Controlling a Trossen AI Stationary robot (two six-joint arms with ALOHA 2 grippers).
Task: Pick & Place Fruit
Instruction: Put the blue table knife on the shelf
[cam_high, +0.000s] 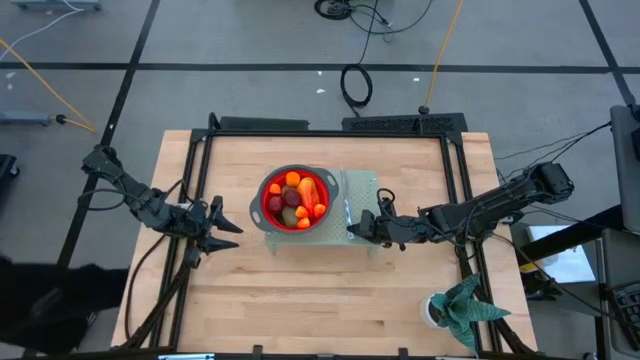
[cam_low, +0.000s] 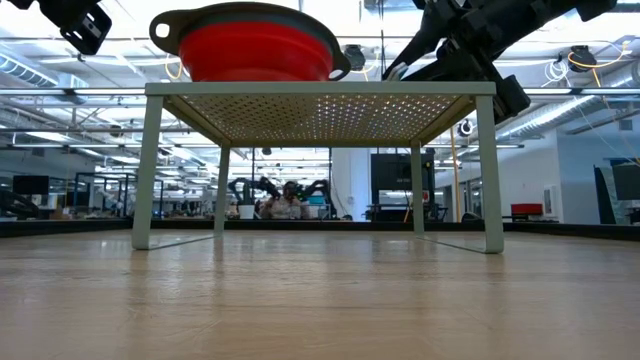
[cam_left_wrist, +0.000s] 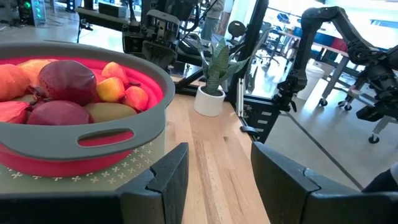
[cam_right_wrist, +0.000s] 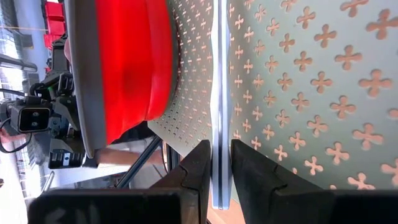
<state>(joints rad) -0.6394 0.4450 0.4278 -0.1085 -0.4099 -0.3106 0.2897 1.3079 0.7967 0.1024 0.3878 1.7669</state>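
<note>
The fruit (cam_high: 295, 198) fills a red bowl with a grey rim (cam_left_wrist: 118, 134): dark red round pieces (cam_left_wrist: 65, 81), a kiwi (cam_left_wrist: 109, 112) and small orange ones (cam_left_wrist: 111, 88). The bowl stands on a pale green perforated stand (cam_high: 362, 188) at mid-table. Left of the stand my left gripper (cam_high: 236, 228) is open, with nothing between its fingers (cam_left_wrist: 168, 180). At the stand's right part my right gripper (cam_high: 353, 228) is shut on silver tongs (cam_high: 347, 208). My right gripper pinches the silver tongs (cam_right_wrist: 217, 155) between its two fingers (cam_right_wrist: 194, 168), near one end. It comes from the table's right, slanting slightly down, with the fingers across the tongs. The tongs run near to far over the stand's top; I cannot tell whether they rest on it.
A green leafy plant in a white pot (cam_high: 462, 308) stands at the table's near right corner. Bare wood lies in front of the stand (cam_low: 320, 290) and under it. Black frame rails (cam_high: 190, 190) run along the table's left and right sides.
</note>
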